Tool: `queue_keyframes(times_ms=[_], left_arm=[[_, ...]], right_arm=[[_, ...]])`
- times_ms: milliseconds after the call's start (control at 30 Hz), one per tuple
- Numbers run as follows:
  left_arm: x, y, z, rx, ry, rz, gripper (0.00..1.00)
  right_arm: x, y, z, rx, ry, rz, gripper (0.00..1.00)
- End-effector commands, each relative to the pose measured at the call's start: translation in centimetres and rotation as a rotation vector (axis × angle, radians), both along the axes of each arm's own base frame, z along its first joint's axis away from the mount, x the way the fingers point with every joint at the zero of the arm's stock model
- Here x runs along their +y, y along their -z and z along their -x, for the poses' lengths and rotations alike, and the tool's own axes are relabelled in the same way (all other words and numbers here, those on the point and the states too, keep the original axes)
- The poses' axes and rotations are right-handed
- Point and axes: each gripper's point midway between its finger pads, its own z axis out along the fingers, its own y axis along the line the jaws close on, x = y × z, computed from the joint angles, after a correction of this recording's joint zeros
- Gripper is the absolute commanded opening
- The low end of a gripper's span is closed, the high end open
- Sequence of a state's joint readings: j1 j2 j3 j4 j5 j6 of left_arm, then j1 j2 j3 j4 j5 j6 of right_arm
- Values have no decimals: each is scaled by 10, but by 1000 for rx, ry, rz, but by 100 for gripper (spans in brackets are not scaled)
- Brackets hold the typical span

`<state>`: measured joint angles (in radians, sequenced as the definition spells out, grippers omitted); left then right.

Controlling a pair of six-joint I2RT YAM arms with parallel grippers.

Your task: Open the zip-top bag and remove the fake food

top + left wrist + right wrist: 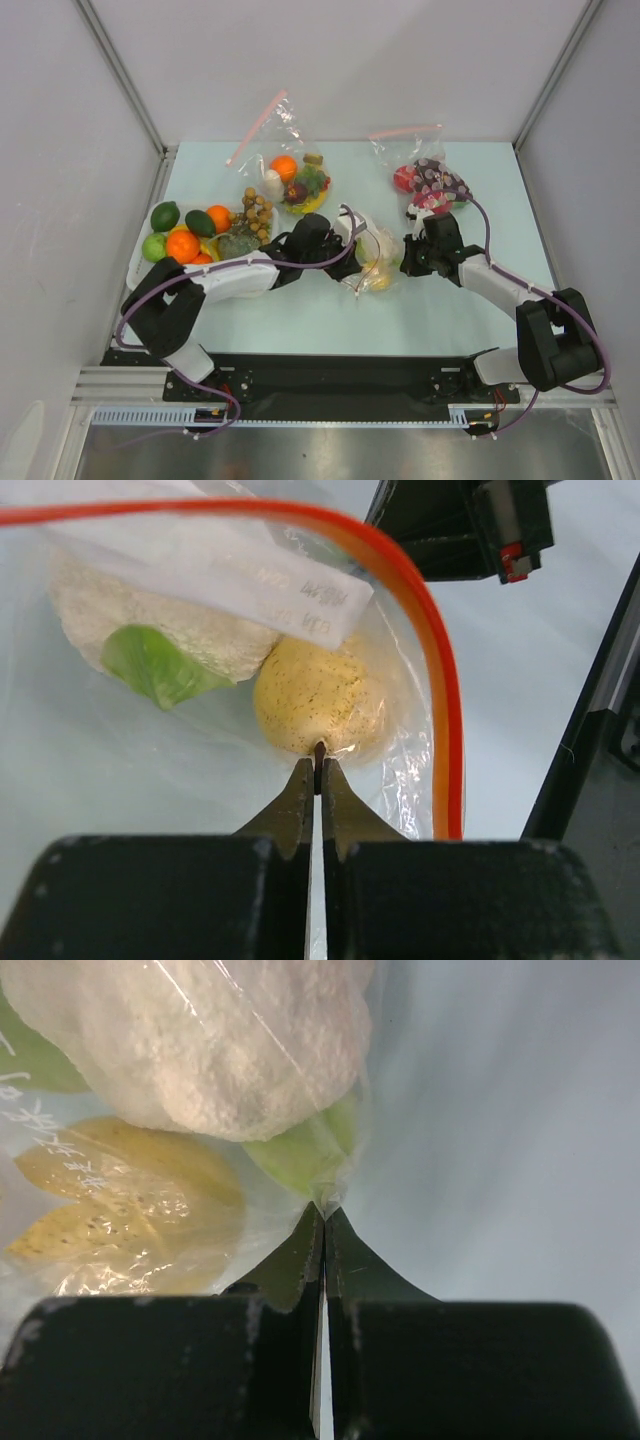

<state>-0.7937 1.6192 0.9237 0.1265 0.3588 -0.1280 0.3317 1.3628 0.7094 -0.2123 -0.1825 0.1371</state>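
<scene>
Zip-top bag [375, 258]: clear crinkly plastic, lying mid-table between the two grippers, which face each other across it.
Zip rim [440, 680]: a thin red-orange band; in the left wrist view it runs across the top and curves down the right side.
Label [250, 585]: a small white strip on the bag. Its faint grey print shows back to front through the plastic and cannot be read.
Other writing: a few grey characters at the left edge of the right wrist view, too blurred to read.
Fake food in the bag: a yellow round fruit [320, 705] speckled with dark dots, touching a pale leafy head [150, 610] with one green leaf.
Left gripper [318, 765]: fingers pressed together, pinching the short brown stem of the yellow fruit.
Right gripper [322, 1215]: fingers pressed together, nipping the bag's edge just below the green leaf.
Tray [137, 268]: white, at the table's left, holding oranges, green fruit and a brown bumpy cluster [256, 214].
Pink-zip bags: one at the back centre [285, 140], one at the back right [410, 150], both holding toys.
Table [330, 310]: pale blue-green.
</scene>
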Motion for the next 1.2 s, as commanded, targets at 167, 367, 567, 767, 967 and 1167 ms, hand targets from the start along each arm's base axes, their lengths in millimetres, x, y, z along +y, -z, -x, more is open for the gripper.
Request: queue_keyframes(times_ms=[167, 367, 567, 767, 967, 1167], left_arm=[[19, -47, -6, -93, -50, 46, 0], [24, -77, -11, -137, -99, 120, 0], [10, -91, -17, -132, -68, 150, 0], [15, -120, -18, -163, -78, 164, 1], [29, -125, -8, -121, -62, 156, 0], [45, -153, 6, -174, -76, 230, 0]], right_arm=[[-12, -8, -7, -27, 35, 38, 0], [-9, -11, -7, -39, 20, 28, 0], [-1, -23, -8, -94, -9, 26, 0], [-4, -13, -5, -64, 0, 42, 0], [-5, -12, -7, -64, 5, 50, 0], [-6, -10, -6, -59, 7, 52, 0]])
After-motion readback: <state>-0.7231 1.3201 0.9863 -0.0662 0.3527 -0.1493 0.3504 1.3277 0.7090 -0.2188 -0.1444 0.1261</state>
